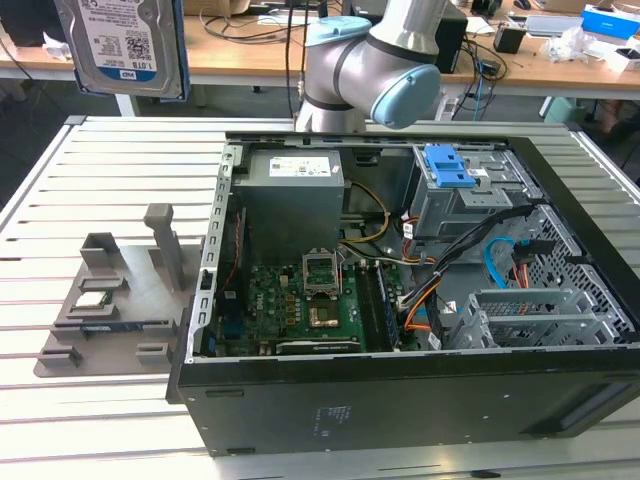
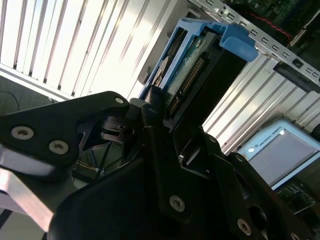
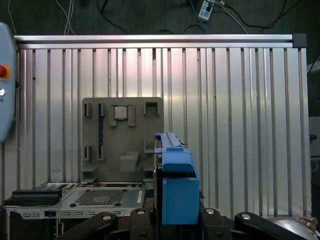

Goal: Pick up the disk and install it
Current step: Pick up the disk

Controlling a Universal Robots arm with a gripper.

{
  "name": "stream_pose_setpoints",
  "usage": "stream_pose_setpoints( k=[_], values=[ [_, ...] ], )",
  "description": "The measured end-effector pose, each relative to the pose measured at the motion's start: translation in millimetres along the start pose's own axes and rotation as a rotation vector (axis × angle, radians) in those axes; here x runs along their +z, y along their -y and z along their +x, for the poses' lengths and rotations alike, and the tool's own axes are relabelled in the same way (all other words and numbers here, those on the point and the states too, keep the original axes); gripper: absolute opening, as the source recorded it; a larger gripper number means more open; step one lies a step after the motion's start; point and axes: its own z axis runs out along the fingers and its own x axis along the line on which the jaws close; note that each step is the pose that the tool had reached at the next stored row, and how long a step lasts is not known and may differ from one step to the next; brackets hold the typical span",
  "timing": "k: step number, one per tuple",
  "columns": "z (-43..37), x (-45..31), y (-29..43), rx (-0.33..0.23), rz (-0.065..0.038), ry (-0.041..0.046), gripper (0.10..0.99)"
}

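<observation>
The disk (image 1: 125,45), a silver drive with a white-and-blue label in a blue bracket, hangs high above the slatted table at the exterior view's upper left. In the second wrist view my gripper (image 2: 165,107) is shut on the disk (image 2: 187,65), with black fingers (image 2: 155,130) clamped on its end. In the first wrist view the disk (image 3: 175,185) is seen edge-on, standing upright out of the gripper (image 3: 172,220). It hovers over the grey fixture plate (image 3: 122,150), off to the side of the open computer case (image 1: 400,390).
The drive cage with a blue latch (image 1: 447,165) sits at the far right inside the case, with cables (image 1: 500,260) beside it. The grey fixture plate (image 1: 110,300) holds a small square chip (image 1: 92,298). The arm's elbow (image 1: 370,60) stands behind the case.
</observation>
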Motion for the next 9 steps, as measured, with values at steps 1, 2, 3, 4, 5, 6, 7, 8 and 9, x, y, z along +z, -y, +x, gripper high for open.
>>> stream_pose_setpoints(
  k=[1,2,3,4,5,6,7,8,9],
  values=[
    [0.0,-0.1,2.3,0.0,0.0,-0.0001,0.365],
    [0.0,-0.3,6.8,0.0,0.0,0.0,0.365],
    [-0.1,-0.4,9.6,0.0,0.0,-0.0001,0.365],
    [-0.2,-0.6,12.6,0.0,0.0,-0.0001,0.365],
    [-0.2,-0.7,16.1,0.0,0.0,-0.0001,0.365],
    [-0.3,-0.8,18.7,0.0,0.0,-0.0001,0.365],
    [-0.3,-1.0,23.3,0.0,0.0,-0.0001,0.365],
    [-0.4,-1.3,29.6,0.0,0.0,0.0,0.365],
    [-0.5,-1.5,33.9,0.0,0.0,-0.0001,0.365]
  ],
)
